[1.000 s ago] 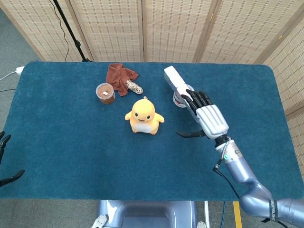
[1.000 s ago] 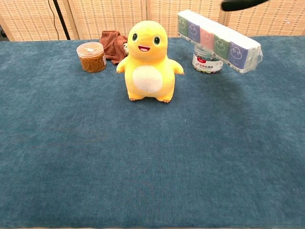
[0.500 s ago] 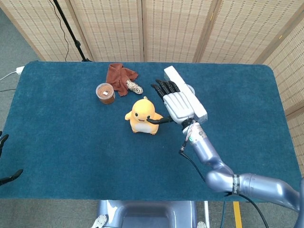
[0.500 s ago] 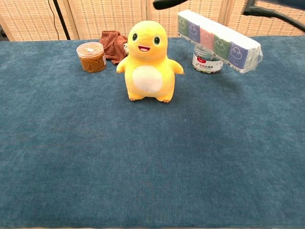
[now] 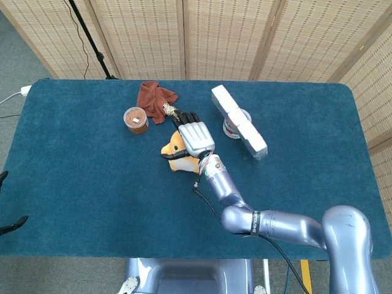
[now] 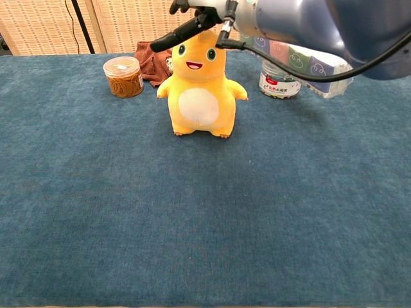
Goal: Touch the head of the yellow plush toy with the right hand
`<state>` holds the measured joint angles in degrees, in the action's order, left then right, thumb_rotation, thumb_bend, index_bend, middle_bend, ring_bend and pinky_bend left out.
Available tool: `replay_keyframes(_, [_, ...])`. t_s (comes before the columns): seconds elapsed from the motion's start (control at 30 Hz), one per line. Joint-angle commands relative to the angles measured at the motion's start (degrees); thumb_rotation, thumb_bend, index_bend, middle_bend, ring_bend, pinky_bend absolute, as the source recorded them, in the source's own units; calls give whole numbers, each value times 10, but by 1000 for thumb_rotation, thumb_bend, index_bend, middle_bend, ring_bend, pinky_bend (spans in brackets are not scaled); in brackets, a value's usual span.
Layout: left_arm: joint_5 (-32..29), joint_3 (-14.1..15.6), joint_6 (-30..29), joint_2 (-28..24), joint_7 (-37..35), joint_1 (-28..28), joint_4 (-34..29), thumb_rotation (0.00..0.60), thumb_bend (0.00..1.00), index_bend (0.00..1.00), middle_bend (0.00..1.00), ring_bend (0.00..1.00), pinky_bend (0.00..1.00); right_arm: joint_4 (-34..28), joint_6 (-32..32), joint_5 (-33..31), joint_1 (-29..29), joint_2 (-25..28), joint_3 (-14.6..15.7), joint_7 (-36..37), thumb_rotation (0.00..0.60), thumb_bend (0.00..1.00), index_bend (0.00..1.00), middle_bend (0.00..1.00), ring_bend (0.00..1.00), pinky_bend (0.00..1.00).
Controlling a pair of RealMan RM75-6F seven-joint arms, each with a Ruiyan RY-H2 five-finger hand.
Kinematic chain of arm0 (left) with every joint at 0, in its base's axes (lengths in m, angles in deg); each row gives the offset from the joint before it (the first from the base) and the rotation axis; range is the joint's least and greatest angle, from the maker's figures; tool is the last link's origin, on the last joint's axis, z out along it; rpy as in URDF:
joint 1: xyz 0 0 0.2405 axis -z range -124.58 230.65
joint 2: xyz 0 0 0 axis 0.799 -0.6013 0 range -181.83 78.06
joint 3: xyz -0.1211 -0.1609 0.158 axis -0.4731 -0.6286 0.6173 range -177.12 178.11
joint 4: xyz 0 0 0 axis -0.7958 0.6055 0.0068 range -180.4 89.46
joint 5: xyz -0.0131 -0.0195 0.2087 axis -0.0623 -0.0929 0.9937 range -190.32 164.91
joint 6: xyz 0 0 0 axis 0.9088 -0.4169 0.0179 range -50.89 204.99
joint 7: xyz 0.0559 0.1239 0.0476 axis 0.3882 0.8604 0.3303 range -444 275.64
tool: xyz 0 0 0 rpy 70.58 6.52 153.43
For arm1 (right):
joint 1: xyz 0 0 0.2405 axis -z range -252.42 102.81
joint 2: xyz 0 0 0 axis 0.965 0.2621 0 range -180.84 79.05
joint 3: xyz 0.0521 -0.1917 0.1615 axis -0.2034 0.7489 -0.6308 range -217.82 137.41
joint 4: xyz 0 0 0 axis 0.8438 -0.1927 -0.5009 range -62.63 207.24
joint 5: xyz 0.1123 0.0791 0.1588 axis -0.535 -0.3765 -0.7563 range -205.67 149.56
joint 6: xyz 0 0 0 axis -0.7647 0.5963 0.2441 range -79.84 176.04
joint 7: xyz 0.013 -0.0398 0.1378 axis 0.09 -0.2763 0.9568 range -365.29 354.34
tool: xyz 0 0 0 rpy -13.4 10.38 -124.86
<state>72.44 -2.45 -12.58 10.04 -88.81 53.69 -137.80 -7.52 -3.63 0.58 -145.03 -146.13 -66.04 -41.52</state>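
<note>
The yellow plush toy stands upright mid-table, facing the chest camera; in the head view only its right side shows. My right hand lies flat over the toy's head, fingers spread and pointing to the far side. From the chest view the right hand sits above the head, thumb sticking out to the left; it is not yet touching the head. My left hand shows only as dark fingertips at the left edge of the head view, holding nothing.
A brown-lidded jar and a rust cloth with a rope coil lie behind the toy to the left. A long pack of tissues rests on a small tin at the right.
My right hand swept left from beside the tissue pack to above the toy, and now covers its head. The toy has not moved.
</note>
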Motion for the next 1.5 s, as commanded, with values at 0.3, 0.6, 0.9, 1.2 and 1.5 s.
replay_keyframes(0.3, [-1, -1, 1, -3, -13, -1, 3, 600, 0, 0, 0, 0, 0, 97, 11, -25, -38, -47, 2, 9, 229, 0, 0, 0, 0, 0])
replay_keyframes(0.6, [-2, -1, 4, -7, -21, 0, 3, 600, 0, 0, 0, 0, 0, 146, -4, 0, -49, -87, 7, 23, 226, 0, 0, 0, 0, 0])
replay_keyframes(0.9, [-6, -3, 7, -11, -32, 0, 5, 600, 0, 0, 0, 0, 0, 198, 16, -9, -52, -122, 20, 14, 226, 0, 0, 0, 0, 0])
replay_keyframes(1.2, [-7, -4, 6, -13, -42, -1, 7, 600, 0, 0, 0, 0, 0, 247, 27, 6, -44, -148, 35, 12, 226, 0, 0, 0, 0, 0])
replay_keyframes(1.5, [-5, -3, 4, -12, -41, -2, 6, 600, 0, 0, 0, 0, 0, 232, 19, 16, -35, -141, 25, 12, 224, 0, 0, 0, 0, 0])
